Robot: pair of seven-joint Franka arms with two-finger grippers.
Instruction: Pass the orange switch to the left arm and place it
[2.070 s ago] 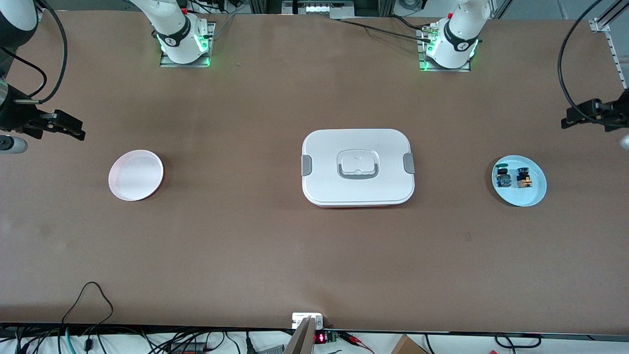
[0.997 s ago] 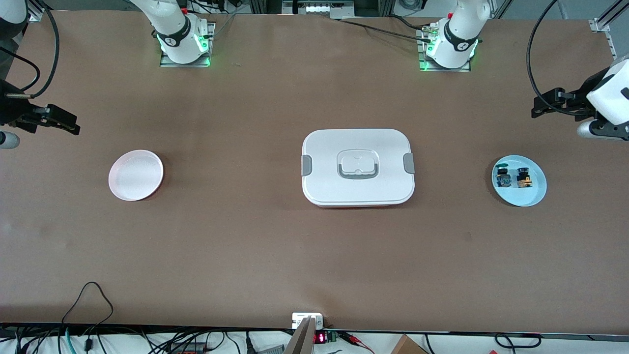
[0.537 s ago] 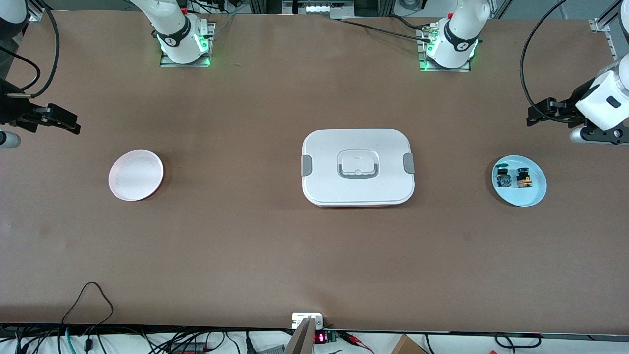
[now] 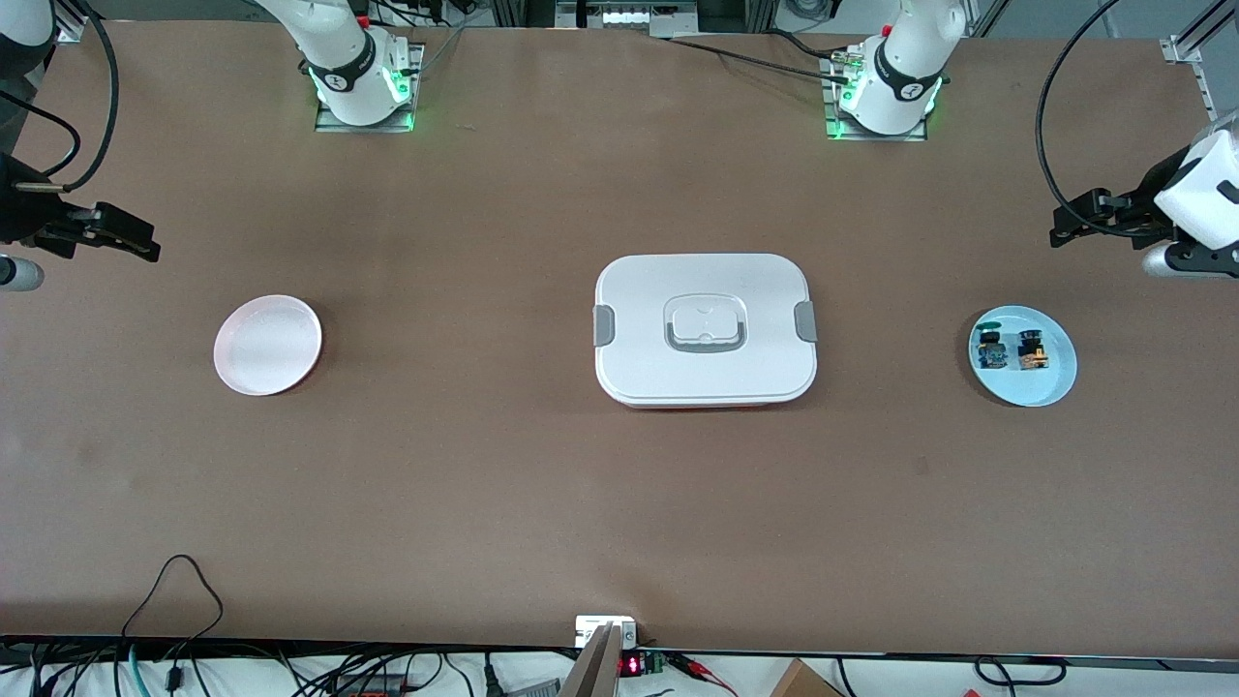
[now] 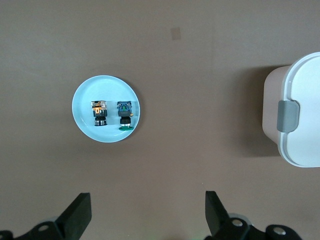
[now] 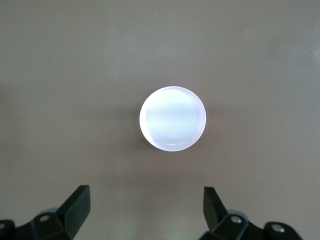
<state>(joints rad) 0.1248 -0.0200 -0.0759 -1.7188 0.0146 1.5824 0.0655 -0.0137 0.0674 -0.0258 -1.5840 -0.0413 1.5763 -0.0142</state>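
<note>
Scanning from the right arm's end of the brown surface (image 4: 542, 484), you see the right hand (image 4: 126, 242) hanging in the air over the surface's edge, its two black fingers (image 6: 75, 205) spread wide apart and holding nothing. Near it on the surface sits a pale pink plate (image 4: 267, 345), nearer the front camera than the spot under that hand; the right wrist view looks straight down on this plate (image 6: 172, 118), bare inside.

At the middle you find the box (image 4: 705, 329), a white rounded container with its lid on, grey clips at both short sides and a recessed handle in the centre.

Toward the left arm's end lies a light blue plate (image 4: 1022, 355), well apart from the box. On it the orange switch (image 4: 1033, 351) rests just beside a green-topped switch (image 4: 989, 349), which is the one closer to the box. The left wrist view shows both on the plate (image 5: 106, 116): the orange switch (image 5: 99, 112) and the green-topped one (image 5: 125, 115).

Over the surface by that plate you see the left hand (image 4: 1074, 227) in the air, its fingers (image 5: 80, 212) also wide apart and empty.
</note>
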